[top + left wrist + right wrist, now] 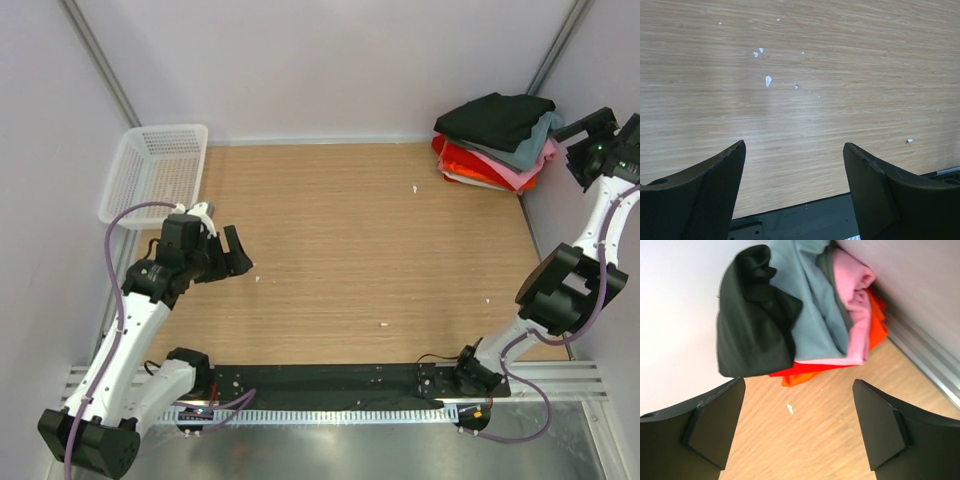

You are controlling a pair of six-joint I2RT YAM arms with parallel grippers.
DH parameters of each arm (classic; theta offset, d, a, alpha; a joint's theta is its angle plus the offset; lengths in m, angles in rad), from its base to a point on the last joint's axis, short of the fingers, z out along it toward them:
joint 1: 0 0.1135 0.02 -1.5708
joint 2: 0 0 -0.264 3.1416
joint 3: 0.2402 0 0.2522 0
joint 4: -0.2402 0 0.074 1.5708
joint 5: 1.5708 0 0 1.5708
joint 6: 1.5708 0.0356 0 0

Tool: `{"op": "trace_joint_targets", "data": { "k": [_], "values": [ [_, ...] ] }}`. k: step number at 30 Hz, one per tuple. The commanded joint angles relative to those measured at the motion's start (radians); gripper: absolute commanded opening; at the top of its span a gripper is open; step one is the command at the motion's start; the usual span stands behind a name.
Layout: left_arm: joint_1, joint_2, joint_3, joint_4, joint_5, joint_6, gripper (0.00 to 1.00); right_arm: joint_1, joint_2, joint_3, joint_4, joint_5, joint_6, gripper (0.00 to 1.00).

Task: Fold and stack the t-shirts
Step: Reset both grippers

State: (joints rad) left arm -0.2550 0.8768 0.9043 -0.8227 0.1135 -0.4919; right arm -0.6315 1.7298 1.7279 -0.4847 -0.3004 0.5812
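A stack of folded t-shirts sits in the far right corner of the wooden table. The black t-shirt lies on top, over teal-grey, pink and red-orange ones. The right wrist view shows the black shirt, the teal-grey one, the pink one and the red-orange one. My right gripper hangs open just right of the stack, nothing between its fingers. My left gripper is open and empty over the table's left side, far from the shirts.
A white mesh basket stands at the far left corner. Small white scraps lie scattered on the wood. Walls close in on the left, right and back. A black rail runs along the near edge between the arm bases.
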Motion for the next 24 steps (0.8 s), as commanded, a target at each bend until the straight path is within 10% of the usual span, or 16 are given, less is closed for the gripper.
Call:
{"op": "trace_joint_targets", "data": {
  "k": [1,24],
  "values": [
    [-0.004,-0.018,0.001,0.034,0.014,0.015,0.8,-0.042,0.026,-0.082,0.196,-0.077,0.132,0.94],
    [-0.004,-0.035,-0.001,0.037,0.006,0.016,0.8,0.153,0.422,0.366,0.093,-0.121,0.054,0.71]
  ]
}}
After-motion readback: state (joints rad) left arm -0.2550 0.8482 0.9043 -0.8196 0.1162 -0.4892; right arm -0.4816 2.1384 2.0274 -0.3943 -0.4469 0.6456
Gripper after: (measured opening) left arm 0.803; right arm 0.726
